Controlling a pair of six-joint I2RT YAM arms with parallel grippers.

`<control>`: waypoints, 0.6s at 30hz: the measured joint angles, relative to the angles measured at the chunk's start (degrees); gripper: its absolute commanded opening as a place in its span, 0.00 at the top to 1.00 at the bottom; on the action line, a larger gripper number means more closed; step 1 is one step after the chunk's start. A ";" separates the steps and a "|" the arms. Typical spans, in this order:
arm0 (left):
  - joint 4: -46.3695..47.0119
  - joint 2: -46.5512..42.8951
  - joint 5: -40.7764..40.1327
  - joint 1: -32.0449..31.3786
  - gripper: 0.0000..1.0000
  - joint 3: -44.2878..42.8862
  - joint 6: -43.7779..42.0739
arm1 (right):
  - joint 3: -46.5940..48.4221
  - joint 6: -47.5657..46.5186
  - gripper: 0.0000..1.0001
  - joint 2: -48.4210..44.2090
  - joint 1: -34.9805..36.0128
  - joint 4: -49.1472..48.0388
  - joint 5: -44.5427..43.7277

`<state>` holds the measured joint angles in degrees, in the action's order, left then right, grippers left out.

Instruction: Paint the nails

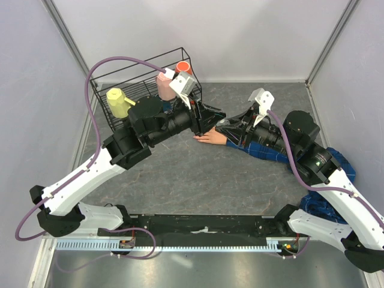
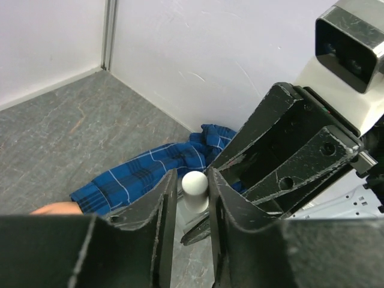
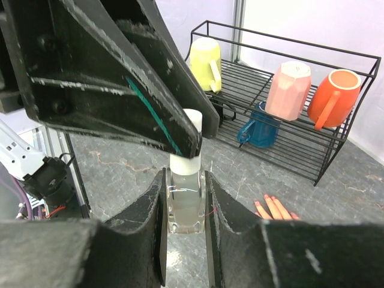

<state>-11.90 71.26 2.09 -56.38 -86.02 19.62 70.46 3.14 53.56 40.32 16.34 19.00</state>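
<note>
My right gripper is shut on a small clear bottle and holds it upright above the grey floor. My left gripper reaches in from the opposite side, its jaws around the bottle's white cap. The grippers meet in the top view, left against right. The peach-pink fake hand lies flat just below them, at the end of a blue plaid sleeve. Its fingers with pink nails show to the right of the bottle in the right wrist view.
A black wire rack stands at the back left with a yellow mug, a pink mug and an orange mug; a blue mug shows in the right wrist view. White walls enclose the floor.
</note>
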 measured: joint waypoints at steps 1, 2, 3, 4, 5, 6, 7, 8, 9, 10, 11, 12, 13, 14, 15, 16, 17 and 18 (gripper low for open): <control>-0.83 0.20 0.24 0.00 0.67 -0.76 -0.02 | 0.00 -0.02 1.00 0.00 0.00 0.07 0.02; -1.81 0.50 0.55 0.00 0.66 -1.70 -0.02 | 0.00 -0.04 1.00 0.00 0.00 0.11 0.09; -3.06 0.96 0.90 0.02 0.62 -2.86 -0.04 | 0.00 -0.17 1.00 0.00 0.00 0.17 0.20; -4.70 1.49 1.11 0.02 0.61 -4.33 -0.04 | 0.00 -0.26 1.00 0.00 0.00 0.20 0.35; -6.51 2.23 1.49 0.02 0.56 -6.10 -0.13 | 0.00 -0.46 1.00 0.00 0.00 0.28 0.55; -7.52 2.75 1.66 0.02 0.55 -7.19 -0.20 | 0.00 -0.55 1.00 0.00 0.00 0.39 0.70; -9.60 3.43 2.29 0.02 0.54 -8.94 -0.26 | 0.00 -0.72 1.00 -0.02 0.00 0.59 0.92; -11.15 4.04 2.69 0.02 0.53 -10.32 -0.28 | 0.00 -0.92 1.00 0.00 0.00 0.79 1.18; -12.52 4.55 3.04 0.02 0.53 -11.54 -0.31 | 0.00 -1.07 1.00 -0.02 0.00 0.96 1.49; -13.68 4.90 3.30 0.00 0.53 -12.44 -0.33 | 0.00 -1.20 1.00 -0.02 0.00 1.07 1.68; -15.39 5.31 3.67 0.02 0.53 -13.66 -0.35 | 0.00 -1.33 1.00 -0.02 0.00 1.16 1.90; -16.59 5.62 3.96 0.02 0.53 -14.53 -0.37 | 0.00 -1.44 1.00 -0.02 0.02 1.22 2.14; -17.81 5.88 4.07 0.02 0.53 -15.37 -0.42 | 0.00 -1.49 1.00 -0.02 0.02 1.33 2.25; -19.02 6.12 4.09 0.02 0.54 -16.13 -0.46 | 0.00 -1.51 1.00 -0.02 0.02 1.38 2.47; -20.15 6.34 4.09 0.02 0.54 -16.81 -0.48 | 0.00 -1.53 1.00 -0.02 0.02 1.42 2.69; -21.27 6.58 4.04 0.02 0.55 -17.49 -0.55 | 0.00 -1.57 1.00 -0.02 0.02 1.46 2.91; -22.01 6.75 4.04 0.04 0.58 -17.99 -0.63 | 0.00 -1.66 1.00 -0.02 0.02 1.49 3.06; -23.06 7.02 4.07 0.04 0.59 -18.69 -0.68 | 0.00 -1.73 1.00 -0.04 0.02 1.55 3.23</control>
<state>-34.96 78.28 6.15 -56.34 -104.71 18.94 70.46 1.41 53.52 40.34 17.89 22.24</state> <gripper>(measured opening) 0.455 0.301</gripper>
